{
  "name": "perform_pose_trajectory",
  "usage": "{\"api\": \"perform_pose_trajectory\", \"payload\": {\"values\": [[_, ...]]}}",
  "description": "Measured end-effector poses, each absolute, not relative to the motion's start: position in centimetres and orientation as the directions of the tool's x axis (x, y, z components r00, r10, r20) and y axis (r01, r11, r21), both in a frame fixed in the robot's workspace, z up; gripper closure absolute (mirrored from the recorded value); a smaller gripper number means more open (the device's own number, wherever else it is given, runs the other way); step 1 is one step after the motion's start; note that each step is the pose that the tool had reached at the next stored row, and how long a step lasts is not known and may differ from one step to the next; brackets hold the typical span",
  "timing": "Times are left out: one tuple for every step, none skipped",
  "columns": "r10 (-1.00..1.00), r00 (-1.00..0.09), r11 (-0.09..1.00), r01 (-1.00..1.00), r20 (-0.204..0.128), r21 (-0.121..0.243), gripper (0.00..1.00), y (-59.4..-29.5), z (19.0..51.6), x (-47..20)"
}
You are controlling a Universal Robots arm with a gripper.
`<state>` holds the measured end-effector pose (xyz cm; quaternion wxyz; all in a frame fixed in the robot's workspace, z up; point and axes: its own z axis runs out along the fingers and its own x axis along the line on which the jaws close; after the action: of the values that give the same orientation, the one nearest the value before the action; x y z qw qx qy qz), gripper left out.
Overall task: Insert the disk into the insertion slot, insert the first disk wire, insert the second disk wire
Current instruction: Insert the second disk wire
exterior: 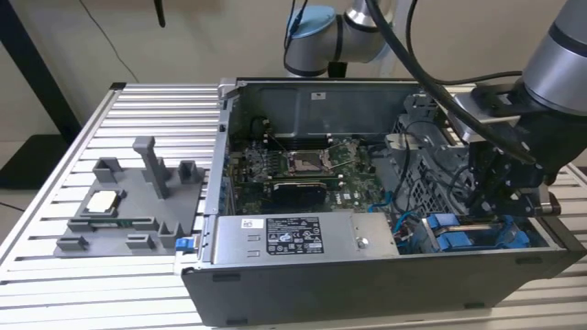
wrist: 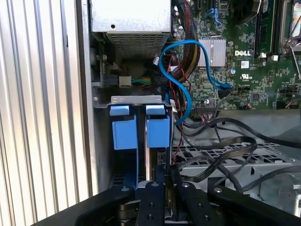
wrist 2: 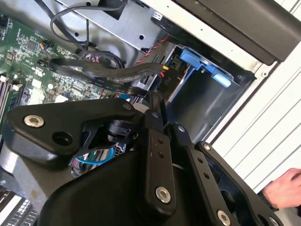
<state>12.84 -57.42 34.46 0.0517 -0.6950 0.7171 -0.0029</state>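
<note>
You can see the hand [exterior: 502, 206] lowered into the open computer case [exterior: 275, 289], at the corner of the case near the exterior view's right. It hangs just above the blue frames [exterior: 477, 237] that sit in the insertion slot [exterior: 541, 240].

In the first wrist view, two blue frames with handle tabs stand side by side in the bay. The hand [wrist: 160, 188] is lined up with the second one [wrist: 157, 129], so I judge this to be the disk you work with. A thin plate-like edge runs from that frame down to the fingers [wrist: 153, 197]. The fingers stand close together around it, but I cannot tell if they really grip it or only touch it.

The disk looks already down in the slot and not carried in the air, because its tabs are level with those of the frame beside it [wrist: 123, 129]. How deep it is seated, you cannot judge from here.

The blue wire [wrist: 188, 66] curves freely from the motherboard [wrist: 244, 70] toward the bay, and a black cable runs over the metal cage to the fingers at the disk. Probably it is one of the disk wires, brought there to be plugged in.

On the bench [exterior: 137, 124], toward the exterior view's left, the grey fixture tray [exterior: 128, 213] stands well apart from the case. In the second wrist view, part of a person's hand [wrist 2: 284, 188] shows at the picture's edge, beside the case.
</note>
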Motion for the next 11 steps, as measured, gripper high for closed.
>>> {"api": "perform_pose_trajectory", "payload": {"values": [[-0.997, -0.029, 0.034, -0.997, -0.07, -0.076, 0.84, -57.4, 34.42, 12.84], [-0.997, -0.029, 0.034, -0.997, -0.07, -0.076, 0.84, -57.39, 34.38, 12.84], [-0.997, -0.028, 0.034, -0.996, -0.07, -0.076, 0.84, -57.39, 34.34, 12.84], [-0.997, -0.028, 0.034, -0.996, -0.07, -0.077, 0.84, -57.39, 34.29, 12.84], [-0.997, -0.028, 0.034, -0.996, -0.07, -0.077, 0.84, -57.38, 34.25, 12.84], [-0.997, -0.028, 0.034, -0.996, -0.07, -0.077, 0.84, -57.37, 34.21, 12.84], [-0.997, -0.028, 0.034, -0.996, -0.07, -0.077, 0.84, -57.34, 34.17, 12.84], [-0.997, -0.028, 0.034, -0.996, -0.07, -0.077, 0.84, -57.31, 34.13, 12.84], [-0.997, -0.028, 0.033, -0.996, -0.07, -0.077, 0.84, -57.29, 34.09, 12.84], [-0.997, -0.028, 0.033, -0.996, -0.07, -0.077, 0.84, -57.28, 34.06, 12.84], [-0.997, -0.028, 0.033, -0.996, -0.07, -0.077, 0.84, -57.26, 34.02, 12.84]]}}
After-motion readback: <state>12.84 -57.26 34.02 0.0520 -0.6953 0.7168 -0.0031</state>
